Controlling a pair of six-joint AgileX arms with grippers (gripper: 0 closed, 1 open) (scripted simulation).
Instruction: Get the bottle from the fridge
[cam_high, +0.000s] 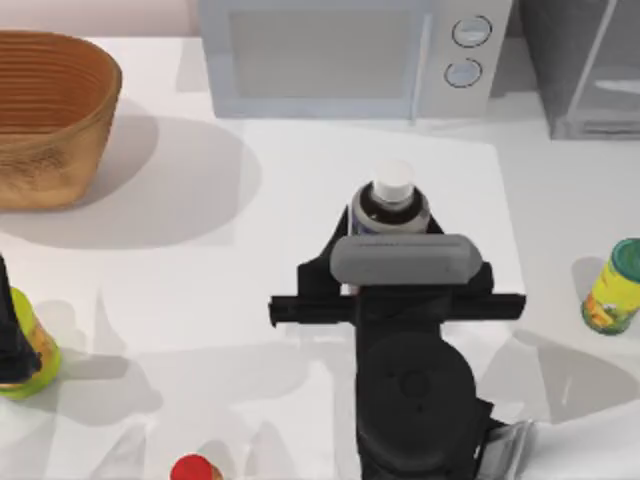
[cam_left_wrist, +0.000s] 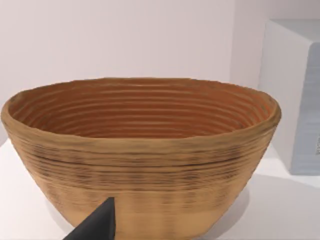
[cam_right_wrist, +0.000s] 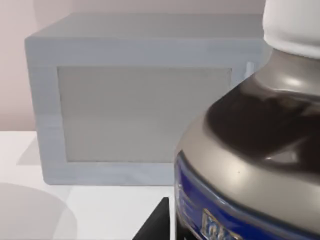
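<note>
1. Top view: the bottle (cam_high: 391, 200), white-capped with a dark shoulder, is held upright above the table (cam_high: 300, 250) at the middle of the frame, well apart from the fridge (cam_high: 585, 65) in the upper right corner. The right gripper (cam_high: 385, 262) sits just below it in the frame, its body pressed up against the bottle's lower part. Its fingers clasp the bottle. The microwave (cam_high: 345, 55) fills the upper centre; the basket (cam_high: 50, 110) sits upper left.

2. Left wrist view: the basket (cam_left_wrist: 140, 150) looms close, with one dark fingertip (cam_left_wrist: 97, 225) of the left gripper at the bottom edge. That arm looks parked, and its finger spread cannot be told.

3. Right wrist view: the bottle (cam_right_wrist: 250, 150) crowds the right of the frame, very near the camera, with the microwave (cam_right_wrist: 145, 95) behind.

4. Judgement: the bottle appears already out of the fridge, so the step in hand is setting it down or carrying it. The next move calls for keeping it upright.
</note>
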